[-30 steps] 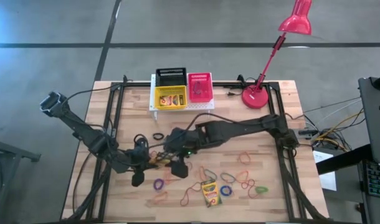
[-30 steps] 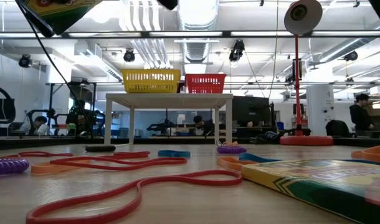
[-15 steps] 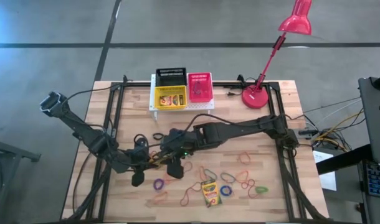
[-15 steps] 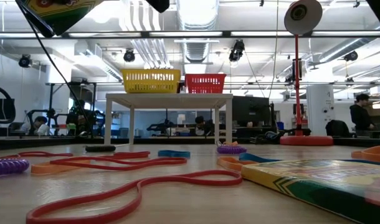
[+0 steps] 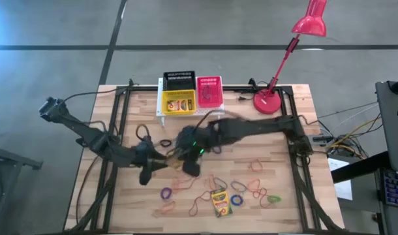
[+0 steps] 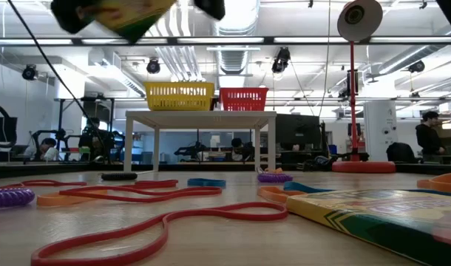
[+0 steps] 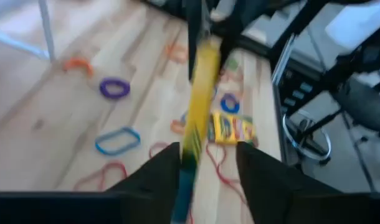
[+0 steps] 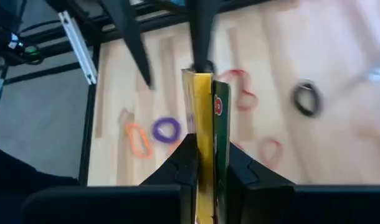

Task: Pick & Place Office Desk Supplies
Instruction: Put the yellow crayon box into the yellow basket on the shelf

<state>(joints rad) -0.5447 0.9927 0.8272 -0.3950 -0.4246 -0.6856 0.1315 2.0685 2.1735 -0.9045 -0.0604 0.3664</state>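
A yellow-and-green crayon box (image 8: pixel 205 106) hangs above the table's middle, between my two grippers. My right gripper (image 8: pixel 210 146) reaches in from the table's right and is shut on it. My left gripper (image 7: pixel 207 149) comes from the table's left and is open, one finger on each side of the box (image 7: pixel 199 93). A second crayon box (image 5: pixel 219 202) lies flat near the front edge. A third crayon box (image 5: pixel 179 103) lies in the yellow basket (image 5: pixel 165 108). Several coloured rubber bands, among them a purple one (image 5: pixel 166 193), lie on the near half of the table. My right gripper pinches the crayon box between its two fingers by its two flat faces, at one end (image 8: pixel 205 140). The fingers slant down from the table's right. The box is clear of the table, seen edge-on. My left gripper's open fingers flank the box's other end (image 7: pixel 185 177); whether one touches it, I cannot tell.
At the far edge a white stand (image 5: pixel 161 112) carries the black basket (image 5: pixel 179 80), the yellow one and the red basket (image 5: pixel 209 91). A red desk lamp (image 5: pixel 267 101) stands at the far right. A black band (image 5: pixel 165 142) lies left of centre.
Both grippers have gone a little toward the table's far edge and upward. The crayon box between them has gone with them; in the low view it has shifted sideways and tipped.
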